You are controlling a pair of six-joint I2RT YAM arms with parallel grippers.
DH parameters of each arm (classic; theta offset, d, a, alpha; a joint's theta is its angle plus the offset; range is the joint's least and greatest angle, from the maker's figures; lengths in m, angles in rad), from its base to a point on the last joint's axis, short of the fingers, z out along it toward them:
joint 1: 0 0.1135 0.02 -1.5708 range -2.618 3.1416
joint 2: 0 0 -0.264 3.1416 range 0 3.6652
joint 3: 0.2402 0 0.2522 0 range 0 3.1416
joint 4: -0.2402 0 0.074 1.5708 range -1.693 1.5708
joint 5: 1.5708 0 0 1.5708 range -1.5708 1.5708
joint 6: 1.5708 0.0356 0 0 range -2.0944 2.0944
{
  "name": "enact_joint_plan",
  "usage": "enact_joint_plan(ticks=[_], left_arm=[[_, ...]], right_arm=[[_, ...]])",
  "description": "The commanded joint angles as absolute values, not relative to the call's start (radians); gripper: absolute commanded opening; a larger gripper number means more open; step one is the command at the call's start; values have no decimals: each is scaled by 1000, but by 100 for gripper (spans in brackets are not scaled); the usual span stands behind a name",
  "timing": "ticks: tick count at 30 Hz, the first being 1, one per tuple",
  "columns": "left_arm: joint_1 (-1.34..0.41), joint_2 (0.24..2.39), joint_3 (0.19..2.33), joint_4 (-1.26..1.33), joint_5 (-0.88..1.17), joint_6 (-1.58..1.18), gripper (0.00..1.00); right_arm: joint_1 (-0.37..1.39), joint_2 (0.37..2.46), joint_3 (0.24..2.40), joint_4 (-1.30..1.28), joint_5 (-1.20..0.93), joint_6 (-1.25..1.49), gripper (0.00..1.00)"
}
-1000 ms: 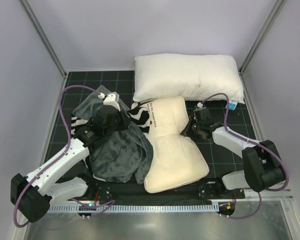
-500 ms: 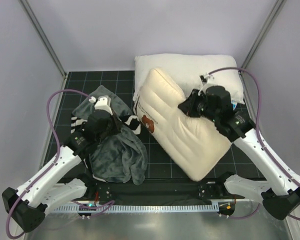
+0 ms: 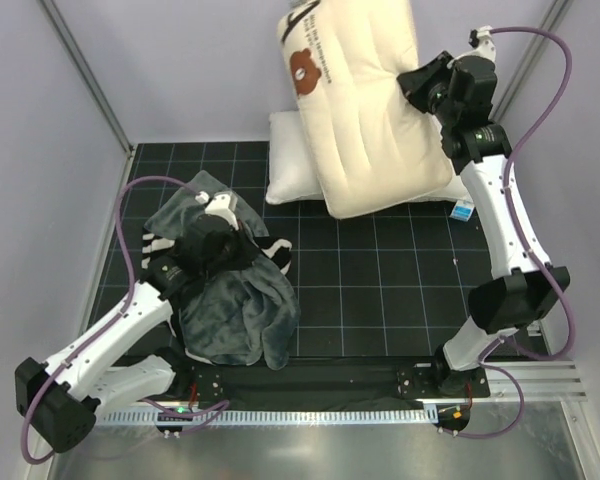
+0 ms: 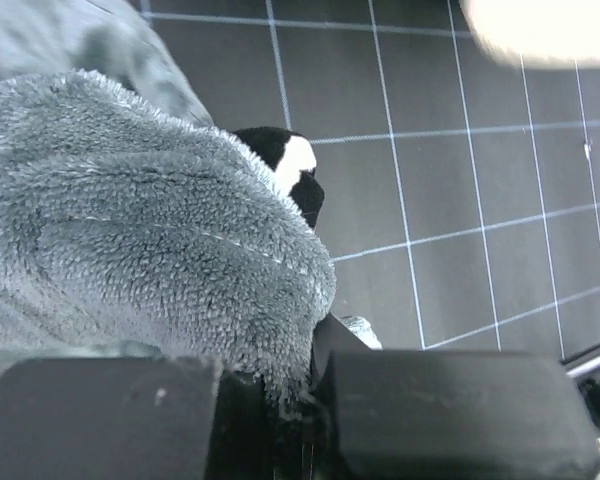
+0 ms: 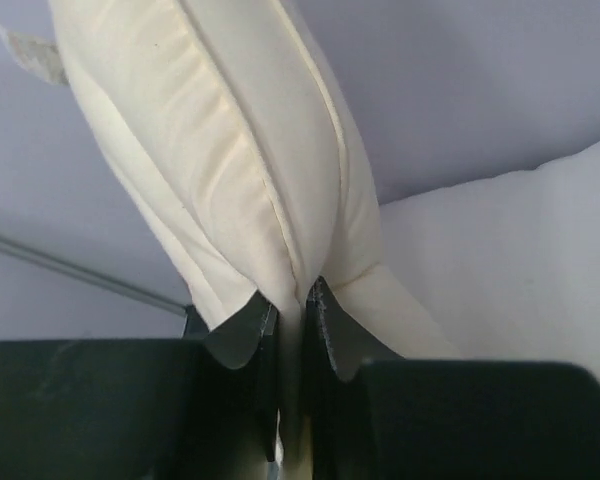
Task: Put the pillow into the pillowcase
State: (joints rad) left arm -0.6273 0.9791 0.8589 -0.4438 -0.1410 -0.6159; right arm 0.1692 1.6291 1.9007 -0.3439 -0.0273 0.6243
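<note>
Pillow: aloft at far right, its edge pinched in the right tool, long axis slanting, bear end uppermost.
Pillowcase: crumpled on bench, near left, down-left of the pillow; left tool clenched on its grey plush.

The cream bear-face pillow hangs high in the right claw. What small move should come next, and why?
Probably open the right claw to let the pillow go onto the white pillow at the back. It pinches the flat cream bear-face pillow by one edge, high above the plain white pillow, while the left claw grips the crumpled pillowcase far away.
</note>
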Motion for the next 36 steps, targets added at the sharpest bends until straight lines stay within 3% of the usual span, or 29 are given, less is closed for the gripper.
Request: enact_joint_plan(ticks=[1, 2, 4, 6, 19, 26, 33, 36], left_arm=[[-634, 1014, 847, -341, -49, -597, 0], [-638, 1032, 844, -333, -46, -592, 0], [-643, 1048, 844, -308, -34, -586, 0], [-647, 1064, 842, -288, -20, -584, 0], [-940, 1360, 962, -72, -3, -561, 0], [-1100, 1620, 1146, -61, 35, -575, 0], [-1169, 1952, 1487, -73, 113, -606, 0], [-1169, 2159, 1785, -147, 146, -603, 0]], right_arm=[[88, 1670, 1887, -17, 25, 833, 22], [80, 1721, 1888, 10, -3, 851, 63], [74, 1785, 2015, -114, -38, 824, 88], [74, 1804, 2026, -207, -29, 784, 93], [74, 1384, 1605, -264, 133, 565, 100], [72, 1116, 1428, -417, 28, 502, 100], [72, 914, 1325, -528, -15, 474, 99], [74, 851, 1330, -626, 42, 445, 100]])
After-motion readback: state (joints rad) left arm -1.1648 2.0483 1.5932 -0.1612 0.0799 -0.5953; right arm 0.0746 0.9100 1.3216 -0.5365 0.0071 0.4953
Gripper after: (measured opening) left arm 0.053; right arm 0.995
